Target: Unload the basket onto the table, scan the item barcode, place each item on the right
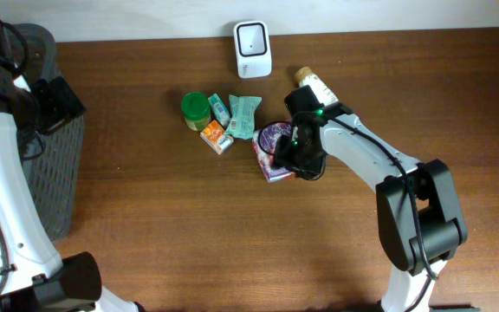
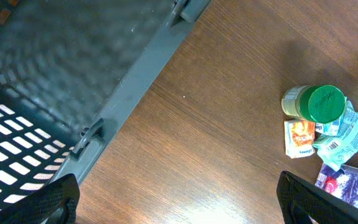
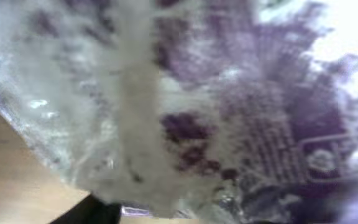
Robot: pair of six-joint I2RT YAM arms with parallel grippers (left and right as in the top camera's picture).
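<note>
Just front-right of the white scanner (image 1: 253, 48), the right gripper (image 1: 294, 154) sat on a purple packet (image 1: 271, 137); whether its jaws had closed on it couldn't be told. Front-left of the scanner, a green-lidded jar (image 1: 195, 110), lid on & contents unseen, stood w/ small packets (image 1: 216, 136). Far left, the left gripper (image 2: 179, 196), jaws spread wide & holding nothing, hung at the rim of a grey basket (image 1: 63, 182), its inside blurred.

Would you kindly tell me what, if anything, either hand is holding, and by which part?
The left hand is open and empty. The right hand sits at the right side of the purple packet; whether it grips cannot be told.
</note>
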